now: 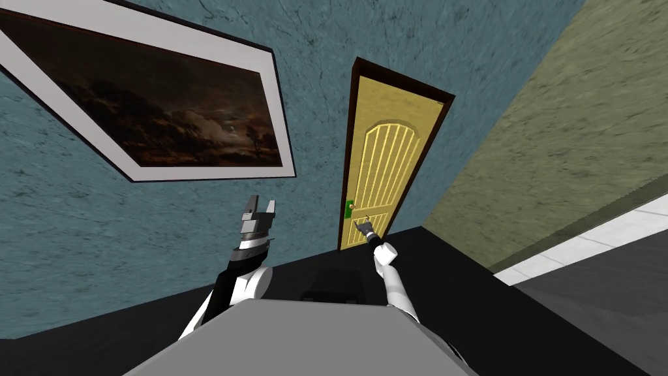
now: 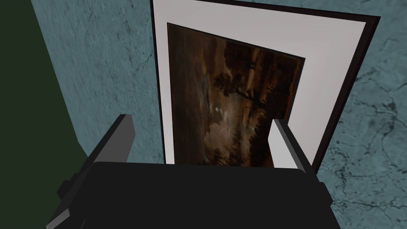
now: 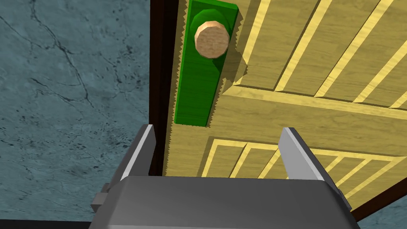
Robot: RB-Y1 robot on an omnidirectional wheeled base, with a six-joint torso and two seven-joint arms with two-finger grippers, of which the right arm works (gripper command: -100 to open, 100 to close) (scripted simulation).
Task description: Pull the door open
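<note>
The robot is at the reaching step. The door [image 1: 385, 156], yellow and panelled in a dark frame [image 3: 159, 59], sits shut in the blue-grey wall [image 1: 98, 248] ahead, and nothing grips it yet. The right gripper [image 3: 218, 131] hangs close to the door's lower panel, fingers spread and empty. The round tan knob [image 3: 212, 39] on its green plate [image 3: 196, 87] lies beyond the fingertips, near the door's latch-side edge, not between them. The next move likely calls for shifting the hand until the knob sits between the fingers, pinching it, then drawing back along the door's swing. The left gripper [image 2: 200, 121] is raised to the side, also spread and idle.
</note>
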